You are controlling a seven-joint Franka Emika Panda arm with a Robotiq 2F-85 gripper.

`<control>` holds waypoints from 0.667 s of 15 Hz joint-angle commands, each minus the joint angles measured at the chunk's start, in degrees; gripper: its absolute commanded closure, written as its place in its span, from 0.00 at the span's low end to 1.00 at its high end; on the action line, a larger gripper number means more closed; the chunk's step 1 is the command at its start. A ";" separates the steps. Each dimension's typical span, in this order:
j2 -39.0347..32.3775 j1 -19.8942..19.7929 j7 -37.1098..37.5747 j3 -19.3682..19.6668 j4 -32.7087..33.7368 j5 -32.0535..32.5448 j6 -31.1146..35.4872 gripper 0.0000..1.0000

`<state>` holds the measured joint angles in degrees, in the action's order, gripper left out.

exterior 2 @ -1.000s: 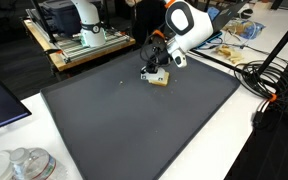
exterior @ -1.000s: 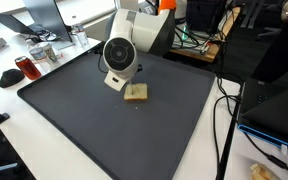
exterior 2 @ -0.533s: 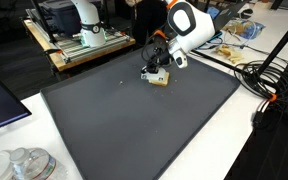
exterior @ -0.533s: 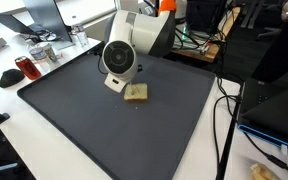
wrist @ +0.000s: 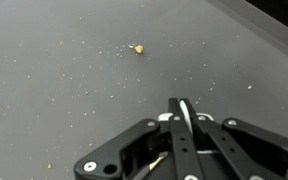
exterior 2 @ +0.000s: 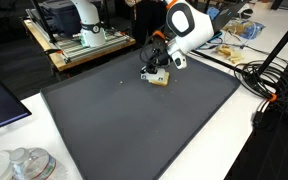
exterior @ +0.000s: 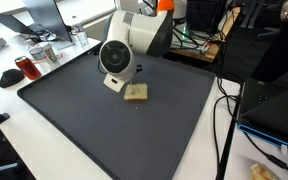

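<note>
only the arm moved slightly; arm (exterior: 117, 57) hides closed fingers (wrist: 181, 118)

Ext cams high, share mat (exterior: 104, 130), wrist close-up

Even, diffuse indoor light; shadows soft. Dark mat (exterior 2: 134, 120) shows mild sheen. Wrist view grainy; hand (wrist: 181, 104) at 6 o'clock slightly out of focus.

We're in a robotics lab, folks: another white robot arm (exterior 2: 84, 22) sits on a wooden cart (exterior 2: 69, 55) at the far left, black cables (exterior 2: 252, 72) snake across the right, and monitors (exterior: 42, 14) crowd white desks.
</note>
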<state>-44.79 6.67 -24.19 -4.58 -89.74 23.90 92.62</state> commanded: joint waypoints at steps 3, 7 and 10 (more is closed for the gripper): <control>-1.40 -2.54 -0.22 -0.55 -2.27 -2.13 3.30 0.99; -0.66 -3.11 -0.24 -0.29 -3.38 -2.44 3.69 0.99; 0.15 -2.96 -0.09 -0.14 -4.37 -2.14 3.25 0.99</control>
<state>-44.58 4.60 -24.31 -4.62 -90.08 21.76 93.86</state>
